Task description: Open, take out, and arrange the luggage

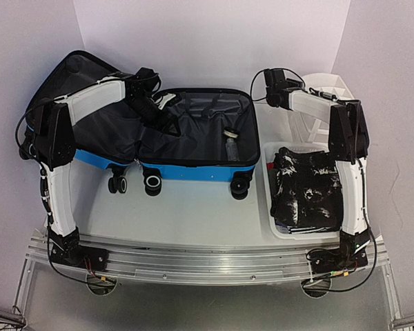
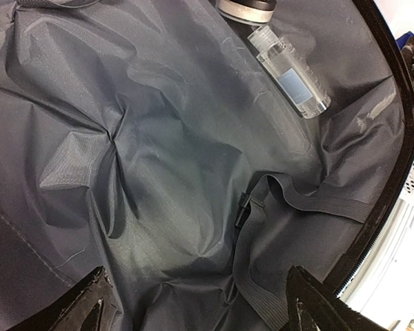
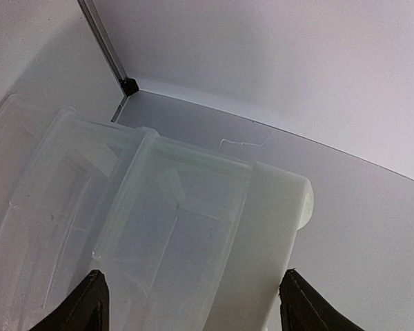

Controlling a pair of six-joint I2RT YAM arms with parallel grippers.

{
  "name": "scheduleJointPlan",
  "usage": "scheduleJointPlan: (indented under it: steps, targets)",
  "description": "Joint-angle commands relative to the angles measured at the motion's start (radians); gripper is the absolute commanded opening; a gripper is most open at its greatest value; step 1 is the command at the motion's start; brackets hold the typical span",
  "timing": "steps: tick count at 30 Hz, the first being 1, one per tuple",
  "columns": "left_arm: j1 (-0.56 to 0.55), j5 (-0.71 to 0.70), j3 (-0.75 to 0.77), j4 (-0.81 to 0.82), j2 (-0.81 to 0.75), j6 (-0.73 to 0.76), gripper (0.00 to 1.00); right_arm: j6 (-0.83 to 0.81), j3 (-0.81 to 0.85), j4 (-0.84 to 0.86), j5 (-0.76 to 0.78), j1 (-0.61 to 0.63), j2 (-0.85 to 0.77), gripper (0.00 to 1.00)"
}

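The white counter (image 1: 193, 214) fills the middle of the top view. The luggage (image 1: 193, 171) lies open across the upper left and centre, its blue shell underneath and its wheels toward the lower edge. Its lid half tilts up at the upper left, and dark grey lining (image 2: 159, 138) shows in both halves. At the right of the frame, just beside the luggage, sits a white basket (image 1: 268, 200) filled with dark, white-speckled clothing (image 1: 305, 189). Behind it, at upper right, stands a white drawer organizer (image 1: 331, 88). The left pincer (image 2: 200, 307) hangs inside the right-hand half of the luggage above the crumpled lining, jaws spread wide and gripping nothing. The right pincer (image 3: 193, 303) hovers over the organizer's translucent compartments, jaws likewise wide apart and empty. A clear bottle (image 2: 293, 76) lies on its side on the lining near the luggage's right wall. Below it in the left wrist view, a grey elastic strap (image 2: 310, 200) curls loosely across the lining.
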Motion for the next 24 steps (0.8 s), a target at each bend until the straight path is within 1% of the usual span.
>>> scheduleJointPlan:
  steps: [1,4,12,20,24]
  targets:
    - [0.006,0.024,-0.003,0.014,-0.005,-0.011,0.86,0.024,-0.041,0.024,0.031,-0.002,-0.095,0.71]
    - [0.008,0.026,-0.005,0.016,-0.006,-0.012,0.86,0.033,-0.061,0.024,0.031,-0.006,-0.087,0.71]
    - [0.008,0.025,-0.006,0.015,-0.008,-0.012,0.86,0.026,-0.029,0.024,0.015,-0.010,-0.042,0.71]
    - [0.010,0.026,-0.008,0.013,-0.009,-0.008,0.86,0.035,-0.064,0.024,0.012,-0.044,-0.029,0.71]
    - [0.009,0.029,-0.003,0.014,-0.004,-0.010,0.87,0.036,-0.052,0.024,0.006,-0.043,-0.005,0.71]
